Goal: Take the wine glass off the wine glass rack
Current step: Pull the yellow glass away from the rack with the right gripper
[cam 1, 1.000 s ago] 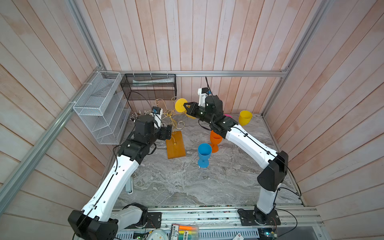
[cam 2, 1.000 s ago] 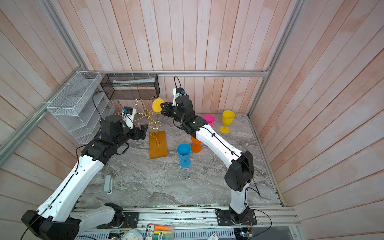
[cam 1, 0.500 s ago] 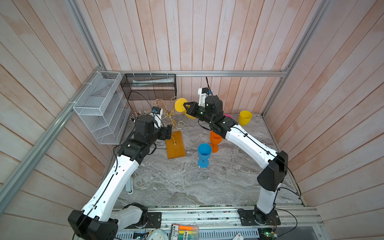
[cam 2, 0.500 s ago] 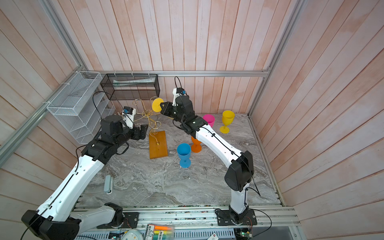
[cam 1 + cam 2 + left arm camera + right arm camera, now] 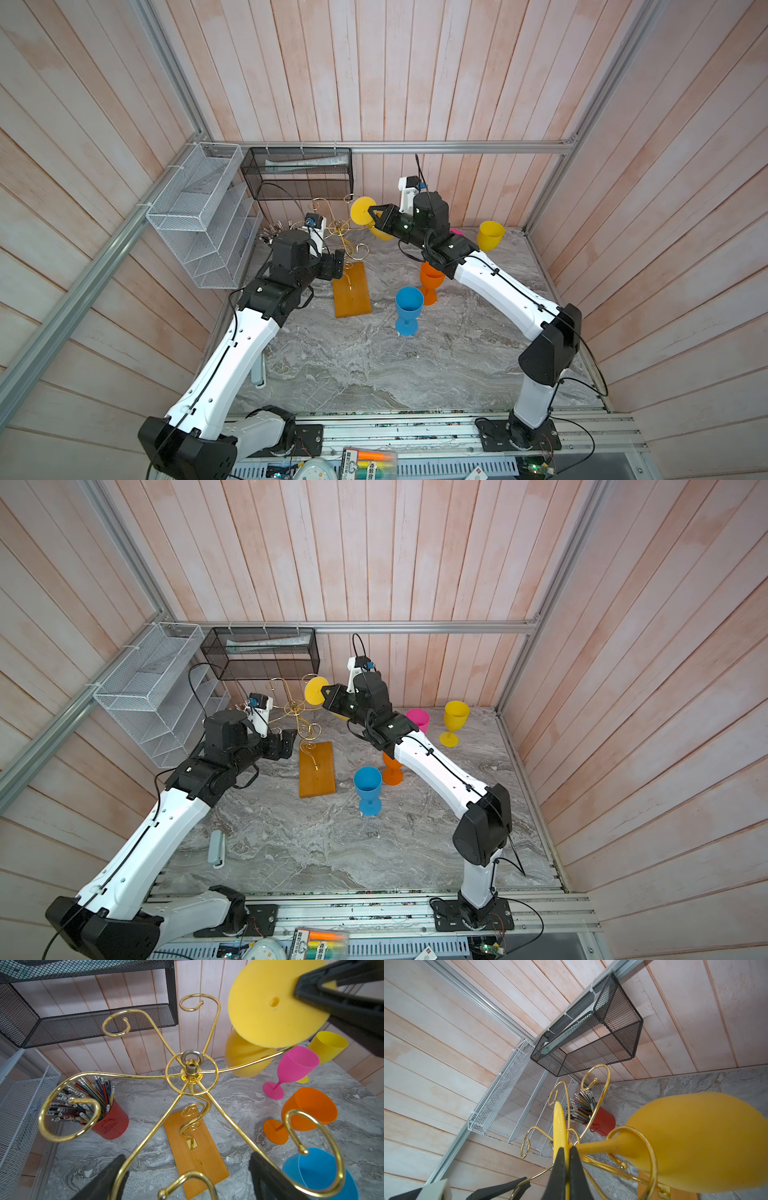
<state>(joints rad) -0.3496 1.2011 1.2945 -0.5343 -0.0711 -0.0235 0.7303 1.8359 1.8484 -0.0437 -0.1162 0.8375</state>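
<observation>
Both grippers stay almost still: right gripper (image 5: 375, 215) pinches the still-hooked wine glass (image 5: 360, 210) by its foot, left gripper (image 5: 337, 266) gapes beside the wine glass rack (image 5: 352, 291).

The gold wine glass rack (image 5: 192, 1068) fills the view. Its scroll arms spread from a ringed hub above an orange-brown wooden base (image 5: 199, 1159) on the grey marbled worktop (image 5: 145, 1109). The left tool (image 5: 187, 1165) gapes wide, with rack arms passing between its black fingers (image 5: 108, 1178). A hanging yellow wine glass (image 5: 268, 1007) points bowl-down at one arm, and the right tool (image 5: 301, 991) is clamped over the edge of its foot. Beyond it stand a pink wine glass (image 5: 297, 1064), a second yellow wine glass (image 5: 328, 1045), an orange wine glass (image 5: 309, 1107) and a blue wine glass (image 5: 318, 1174). A red pencil cup (image 5: 110, 1124) sits near a white mesh basket (image 5: 18, 1105) and a black mesh basket (image 5: 93, 1024).
</observation>
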